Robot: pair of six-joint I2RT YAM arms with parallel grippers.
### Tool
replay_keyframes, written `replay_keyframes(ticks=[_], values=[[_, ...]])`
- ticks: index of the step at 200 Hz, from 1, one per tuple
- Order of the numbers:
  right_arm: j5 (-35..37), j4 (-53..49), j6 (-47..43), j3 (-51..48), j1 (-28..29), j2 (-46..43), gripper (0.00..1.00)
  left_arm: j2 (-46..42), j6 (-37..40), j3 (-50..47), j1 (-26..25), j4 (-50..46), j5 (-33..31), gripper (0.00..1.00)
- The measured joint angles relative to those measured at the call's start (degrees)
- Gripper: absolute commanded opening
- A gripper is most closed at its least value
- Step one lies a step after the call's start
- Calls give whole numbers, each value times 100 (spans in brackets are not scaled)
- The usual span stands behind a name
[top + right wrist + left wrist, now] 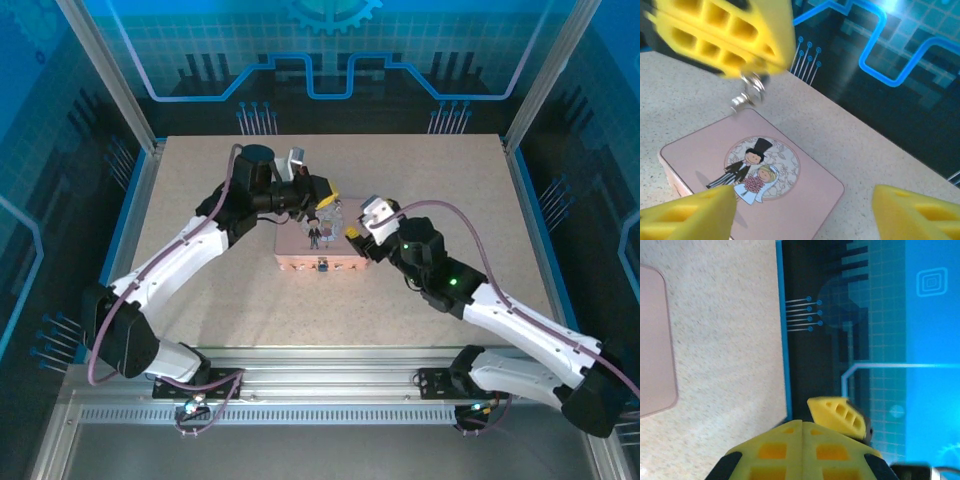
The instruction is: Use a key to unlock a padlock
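The left gripper (325,192) reached in from the left to the middle of the far edge of the pink box (300,250), above its lid. Its yellow fingers (720,35) were pressed together, seen also in its own wrist view (801,440). From their tips hung the key (747,95): a small piece of silvery metal with a thin ring, blurred, so its shape could not be made out further. It dangled above the middle of the far edge of the box lid, apart from the lid.

The box lay mid-table (450,180), its lid showing a cartoon bride and groom. The padlock (323,265) sat at the middle of the box's near wall, a tiny blue spot in the top view; its shackle was too small to tell.

To the right, the right gripper (358,228) hovered over the far right corner of the box, its fingers (690,215) spread wide and holding nothing. One of them showed just beside the left gripper's tips in the left wrist view.
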Motion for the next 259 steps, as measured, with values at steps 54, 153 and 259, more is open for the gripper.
replay_keyframes(ticks=[54,153,259], values=[[-1266,-975,1923,457,-1375,131,100,-2,1182,127,-20,-686,-669,0],[-4369,1521,5080,-516,-2181,1360,61,-348,1917,-907,-531,343,-1344,0],[-4715,4732,7281,-1073,-1665,1390,49,-732,1355,-1698,-758,2031,-1617,0]])
